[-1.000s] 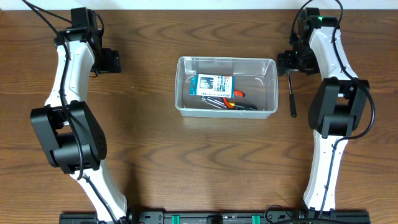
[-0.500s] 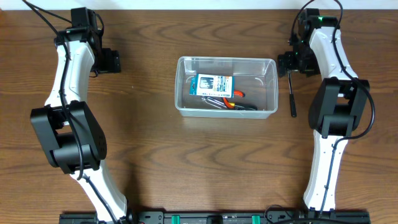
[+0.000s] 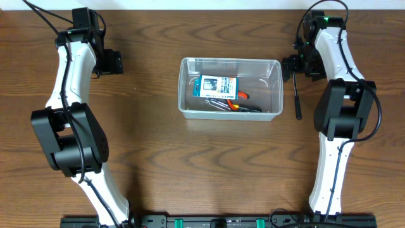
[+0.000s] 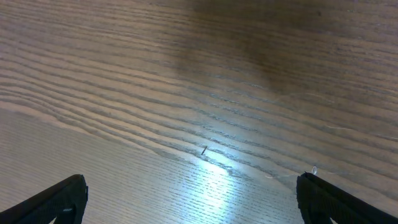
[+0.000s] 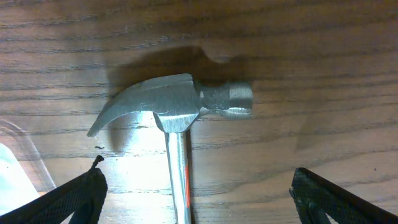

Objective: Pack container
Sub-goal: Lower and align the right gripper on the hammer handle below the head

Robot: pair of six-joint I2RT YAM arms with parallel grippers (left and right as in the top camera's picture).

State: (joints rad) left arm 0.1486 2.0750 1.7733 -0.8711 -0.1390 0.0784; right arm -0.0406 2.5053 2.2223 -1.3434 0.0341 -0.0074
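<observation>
The hammer (image 5: pixel 180 109) lies flat on the desk (image 3: pixel 209 164), just to the right of the clear container (image 3: pixel 276 88). Its head sits right under the right end effector (image 3: pixel 296 65), whose fingers are wide apart and hold nothing. The handle runs back toward the robot. The left end effector (image 3: pixel 112 62) is wide open too, far off on the container's other side. The right arm is much nearer.

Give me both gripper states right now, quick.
Left gripper: open, holding nothing.
Right gripper: open, above the head of the hammer, not gripping it.
</observation>
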